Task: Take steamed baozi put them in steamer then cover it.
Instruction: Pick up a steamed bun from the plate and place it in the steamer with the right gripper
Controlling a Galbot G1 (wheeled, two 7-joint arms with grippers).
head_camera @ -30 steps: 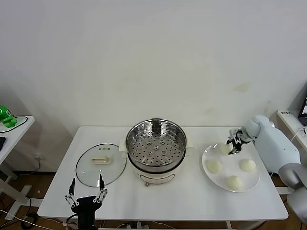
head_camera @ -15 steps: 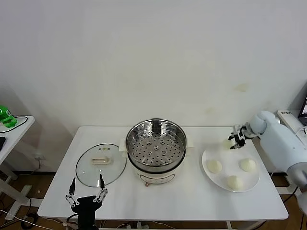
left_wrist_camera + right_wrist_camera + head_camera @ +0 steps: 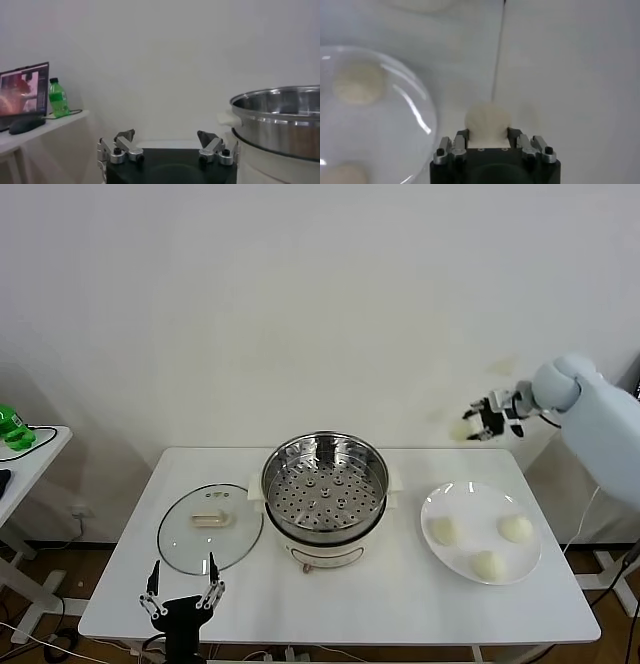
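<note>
Right wrist view shows the right gripper (image 3: 487, 136) fingers clamped on a baozi (image 3: 487, 122); left gripper (image 3: 181, 591) gapes empty.

we counted four baozi: three on the plate (image 3: 478, 496), at (image 3: 446, 530), (image 3: 516, 528) and (image 3: 487, 563), and one (image 3: 461, 429) up in the right gripper (image 3: 472, 424). there was one plate, one steamer (image 3: 325, 494), one cover (image 3: 210, 527) and one white table (image 3: 400, 599) under them. two grippers showed, the right and the left gripper (image 3: 182, 594). at the side table (image 3: 30, 454) we saw one green bottle (image 3: 12, 427), one laptop (image 3: 24, 95) and one mouse (image 3: 27, 125).
</note>
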